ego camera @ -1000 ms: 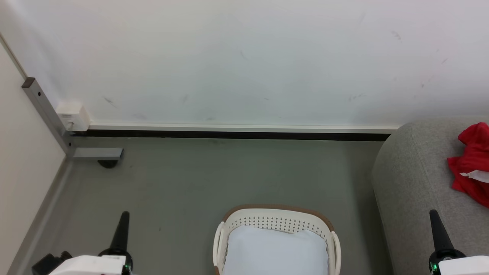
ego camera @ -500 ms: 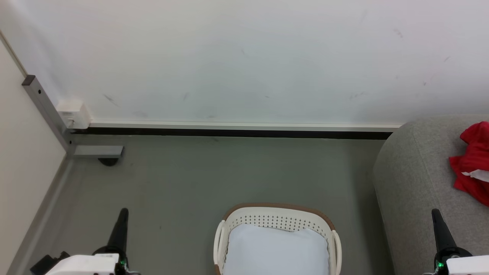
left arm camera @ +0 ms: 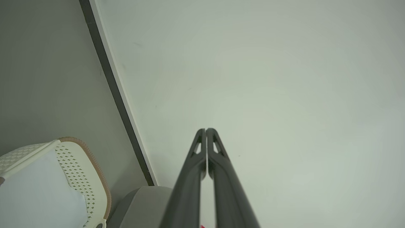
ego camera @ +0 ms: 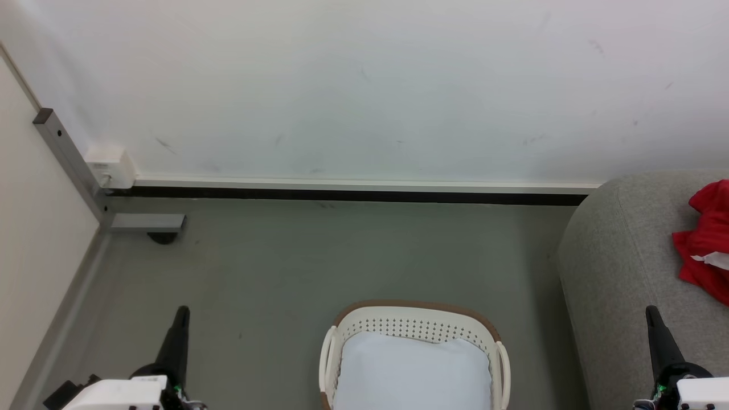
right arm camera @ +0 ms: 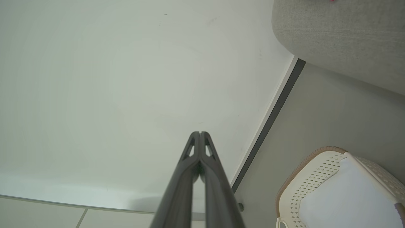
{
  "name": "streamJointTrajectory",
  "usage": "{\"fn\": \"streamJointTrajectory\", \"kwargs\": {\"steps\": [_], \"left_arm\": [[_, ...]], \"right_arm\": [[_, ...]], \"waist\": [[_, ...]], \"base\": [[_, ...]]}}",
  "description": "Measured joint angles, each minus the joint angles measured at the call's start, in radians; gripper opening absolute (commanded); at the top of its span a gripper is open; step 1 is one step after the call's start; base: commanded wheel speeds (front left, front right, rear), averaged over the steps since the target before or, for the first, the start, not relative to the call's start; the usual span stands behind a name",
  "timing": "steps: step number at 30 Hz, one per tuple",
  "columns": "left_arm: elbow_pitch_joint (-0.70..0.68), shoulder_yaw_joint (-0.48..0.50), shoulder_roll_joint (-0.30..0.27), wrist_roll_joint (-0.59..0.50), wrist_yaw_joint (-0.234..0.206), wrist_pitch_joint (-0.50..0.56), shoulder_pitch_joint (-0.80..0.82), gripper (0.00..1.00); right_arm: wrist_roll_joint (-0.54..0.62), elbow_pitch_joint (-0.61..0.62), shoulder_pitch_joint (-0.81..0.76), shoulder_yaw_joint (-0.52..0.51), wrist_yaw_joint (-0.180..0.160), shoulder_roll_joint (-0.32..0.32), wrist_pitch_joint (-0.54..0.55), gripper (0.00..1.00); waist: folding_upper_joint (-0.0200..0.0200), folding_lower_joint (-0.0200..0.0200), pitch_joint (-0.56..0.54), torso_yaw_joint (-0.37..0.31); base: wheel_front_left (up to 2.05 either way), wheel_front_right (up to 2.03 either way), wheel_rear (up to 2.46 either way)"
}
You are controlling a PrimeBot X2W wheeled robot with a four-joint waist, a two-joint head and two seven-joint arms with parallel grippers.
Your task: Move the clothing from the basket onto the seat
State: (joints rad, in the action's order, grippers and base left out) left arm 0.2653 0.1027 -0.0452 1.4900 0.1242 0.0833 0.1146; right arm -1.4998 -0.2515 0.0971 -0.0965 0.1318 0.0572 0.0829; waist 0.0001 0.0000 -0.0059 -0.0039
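Note:
The red clothing (ego camera: 706, 239) lies bunched on the grey sofa seat (ego camera: 621, 256) at the right edge of the head view, a bit of white trim showing. The cream basket (ego camera: 413, 326) with its brown rim stands on the floor at bottom centre, and a pale bluish-white cushion (ego camera: 413, 370) lies inside it. My left gripper (ego camera: 182, 312) points up at lower left, shut and holding nothing, well left of the basket. My right gripper (ego camera: 652, 312) is shut and holding nothing at lower right, in front of the sofa. Both wrist views show the fingers pressed together, left gripper (left arm camera: 205, 129) and right gripper (right arm camera: 200, 133).
A white wall (ego camera: 364, 85) with a dark baseboard (ego camera: 342, 195) runs behind the grey floor (ego camera: 342, 256). A grey metal post with a foot (ego camera: 145, 222) and a white box (ego camera: 108, 165) stand in the left corner. The basket (left arm camera: 82, 164) and sofa corner (left arm camera: 142, 202) show in the left wrist view.
The whole head view has shifted slightly, so the camera moved. Both grippers have moved a little higher in the picture. The clothing, basket and sofa keep their places.

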Motion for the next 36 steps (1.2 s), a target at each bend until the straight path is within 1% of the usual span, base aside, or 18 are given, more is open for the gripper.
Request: {"fn": "streamJointTrajectory", "kwargs": {"steps": [11, 19, 36], "left_arm": [[-0.012, 0.007, -0.001, 0.078, 0.002, 0.021, 0.000, 0.00], [-0.018, 0.011, -0.001, 0.115, 0.003, 0.031, 0.000, 0.00], [-0.019, 0.012, -0.001, 0.116, 0.003, 0.031, 0.000, 0.00]], "right_arm": [[-0.068, 0.002, 0.003, -0.011, 0.000, -0.004, 0.022, 0.00], [-0.109, 0.004, 0.005, -0.017, 0.000, -0.007, 0.032, 0.00], [-0.112, 0.004, 0.005, -0.018, 0.000, -0.008, 0.032, 0.00]], "waist": [[0.0000, 0.0000, 0.006, 0.002], [0.0000, 0.0000, 0.009, 0.004], [0.0000, 0.0001, 0.009, 0.004]], "base": [[0.00, 0.00, 0.00], [0.00, 0.00, 0.00], [0.00, 0.00, 0.00]]}}
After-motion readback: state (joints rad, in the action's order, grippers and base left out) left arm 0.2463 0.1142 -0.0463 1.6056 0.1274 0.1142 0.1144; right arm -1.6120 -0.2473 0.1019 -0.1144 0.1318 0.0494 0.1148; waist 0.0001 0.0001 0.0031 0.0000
